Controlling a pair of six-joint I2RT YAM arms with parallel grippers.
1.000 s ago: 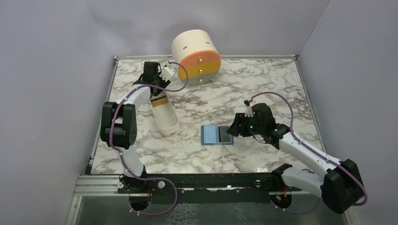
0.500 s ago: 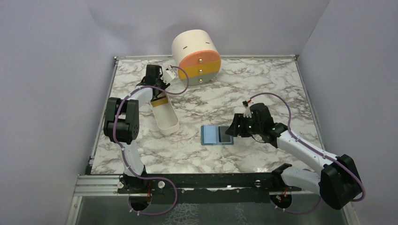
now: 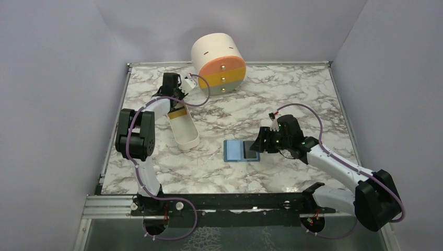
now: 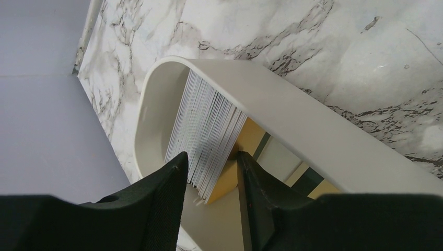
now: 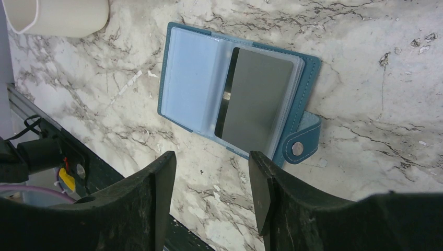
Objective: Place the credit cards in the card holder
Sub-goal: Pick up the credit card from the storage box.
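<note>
Reaching across the marble surface (image 3: 292, 94) into the white tray (image 4: 313, 125), the left hand (image 4: 211, 159) has drawn in around the upright credit cards (image 4: 206, 125), grip unclear, pickup likely next. The right hand (image 5: 211, 157) stays spread above the open card holder (image 5: 188, 73), grey card (image 5: 258, 97) on it.

marble table (image 3: 313, 94) | on it: card holder (image 3: 233, 150), white tray (image 3: 186, 134), drawer cylinder (image 3: 217, 57)

left gripper (image 4: 210, 158) jaws half apart, right gripper (image 5: 211, 158) jaws wide, both angled down

Plain lavender walls (image 3: 52, 78) enclose a white marble-patterned table (image 3: 303, 89).
</note>
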